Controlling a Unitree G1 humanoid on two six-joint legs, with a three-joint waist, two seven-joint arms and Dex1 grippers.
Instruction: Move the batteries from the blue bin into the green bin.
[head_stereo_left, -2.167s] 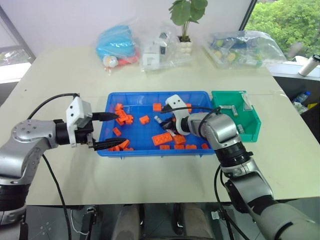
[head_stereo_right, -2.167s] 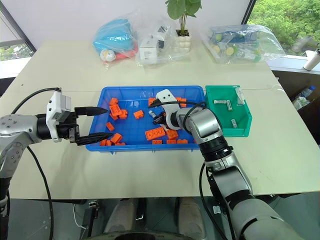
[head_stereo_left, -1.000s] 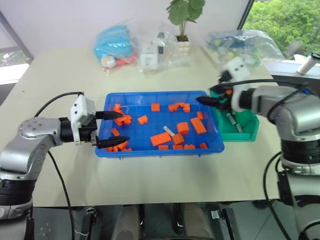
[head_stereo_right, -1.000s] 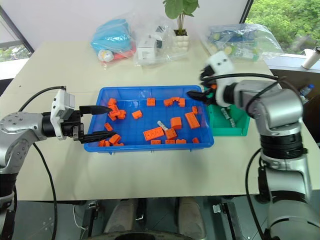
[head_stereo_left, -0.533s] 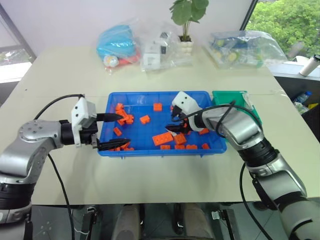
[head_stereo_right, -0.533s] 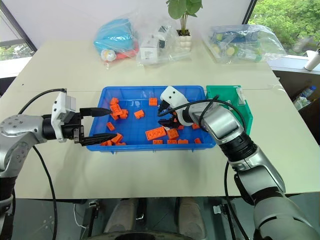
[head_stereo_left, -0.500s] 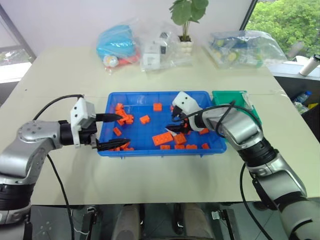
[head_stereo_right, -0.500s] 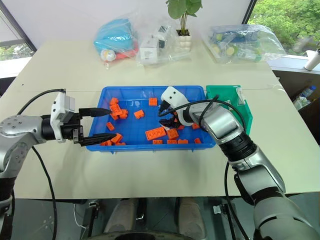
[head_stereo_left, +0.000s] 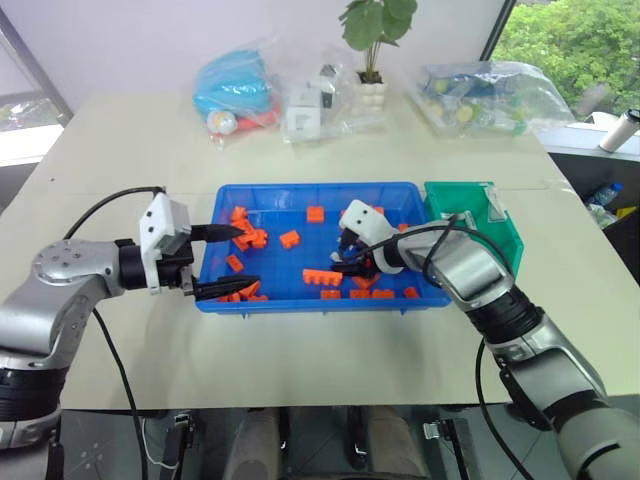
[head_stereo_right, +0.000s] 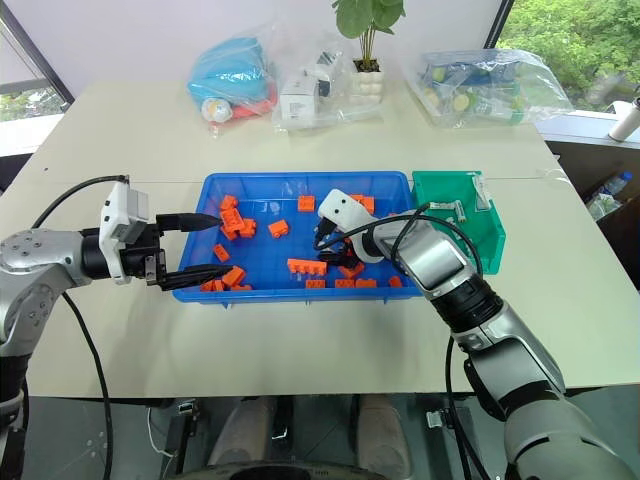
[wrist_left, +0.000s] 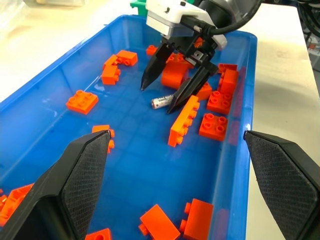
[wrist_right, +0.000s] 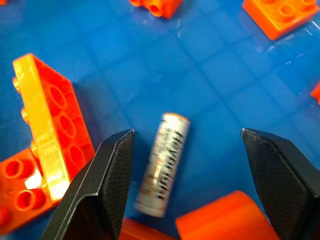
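Blue bin: right tool agape astride battery

We see dark print along the battery, but we cannot read any of it

The two head cameras are looking forward and down from above the table, taking in the whole blue bin, the green bin at its right end and both arms; they are sharing nearly the same scene (the right eye's picture is sitting a little lower on the table). The left wrist camera is looking lengthwise down the blue bin from low over its rim, facing the right gripper and a battery. The right wrist camera is hovering very near the bin floor, looking steeply down on that same battery, which both wrist views are sharing.
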